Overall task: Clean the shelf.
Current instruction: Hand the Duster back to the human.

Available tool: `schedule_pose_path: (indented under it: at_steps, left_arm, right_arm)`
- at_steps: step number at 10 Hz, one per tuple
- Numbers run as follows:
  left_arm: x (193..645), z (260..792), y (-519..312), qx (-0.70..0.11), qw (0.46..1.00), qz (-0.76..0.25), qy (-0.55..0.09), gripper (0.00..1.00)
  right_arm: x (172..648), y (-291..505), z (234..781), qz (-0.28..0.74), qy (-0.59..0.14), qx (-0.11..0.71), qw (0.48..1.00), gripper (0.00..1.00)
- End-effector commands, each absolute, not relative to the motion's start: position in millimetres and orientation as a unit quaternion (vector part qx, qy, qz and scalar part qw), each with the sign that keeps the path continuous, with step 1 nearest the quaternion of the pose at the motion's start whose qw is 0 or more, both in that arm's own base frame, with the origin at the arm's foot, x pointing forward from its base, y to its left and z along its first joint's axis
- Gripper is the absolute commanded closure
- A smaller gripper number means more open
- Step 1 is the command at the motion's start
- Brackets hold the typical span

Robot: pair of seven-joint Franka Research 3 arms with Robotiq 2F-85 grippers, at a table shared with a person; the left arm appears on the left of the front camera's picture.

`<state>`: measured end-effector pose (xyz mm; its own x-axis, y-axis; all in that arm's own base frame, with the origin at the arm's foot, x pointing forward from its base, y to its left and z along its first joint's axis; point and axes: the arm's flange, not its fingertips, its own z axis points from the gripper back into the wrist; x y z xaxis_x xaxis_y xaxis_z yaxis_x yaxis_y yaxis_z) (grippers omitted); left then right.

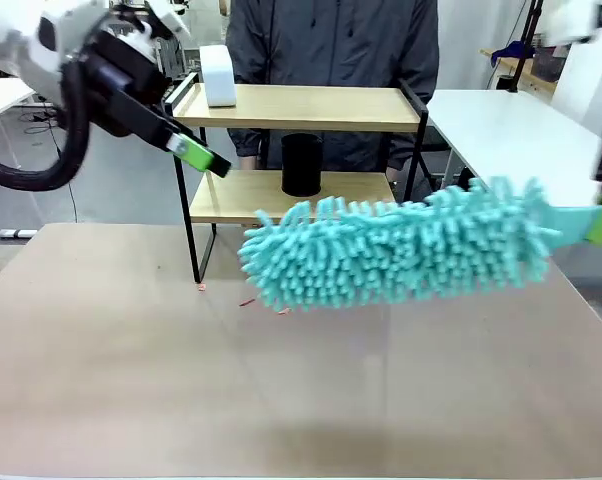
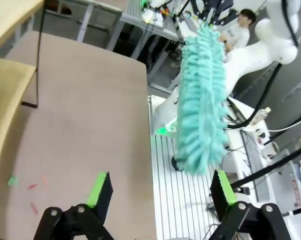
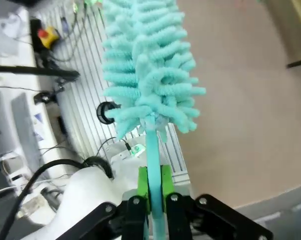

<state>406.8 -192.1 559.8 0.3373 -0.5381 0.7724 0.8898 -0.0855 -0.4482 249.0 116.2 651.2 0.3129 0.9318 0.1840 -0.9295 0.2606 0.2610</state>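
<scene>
1. Shelf [image 1: 321, 105]: upper centre of front view, on tabletop [image 1: 131, 380]. Judged light, rigid and liable to slide; brace it by the black frame [image 1: 191, 240].
2. Right hand [image 3: 154, 182]: clamped on the stiff handle of the teal duster [image 1: 401, 250]; its head is soft.
3. Left hand [image 2: 160, 192]: wide, empty.

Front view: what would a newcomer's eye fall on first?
The fluffy teal duster, hanging level over the table's middle, its handle clamped in the right claw at the right edge. Behind it stands the shelf, with the open left claw by its left end.
</scene>
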Motion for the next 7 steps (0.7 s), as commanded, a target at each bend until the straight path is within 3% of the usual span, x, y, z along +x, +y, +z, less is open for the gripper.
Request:
schedule_pose_path:
  at_steps: [1, 7]
  left_arm:
    - [410.7, 558.8, -214.9, -0.485, 0.651, -0.556, -0.179, 0.0]
    - [396.0, 530.9, -272.8, -0.475, 0.593, -0.631, -0.157, 0.0]
  right_arm:
    - [271.7, 142.1, 663.5, 0.588, 0.03, 0.171, 0.79, 0.88]
    - [325.2, 166.6, 630.9, 0.547, 0.055, 0.286, 0.785, 0.88]
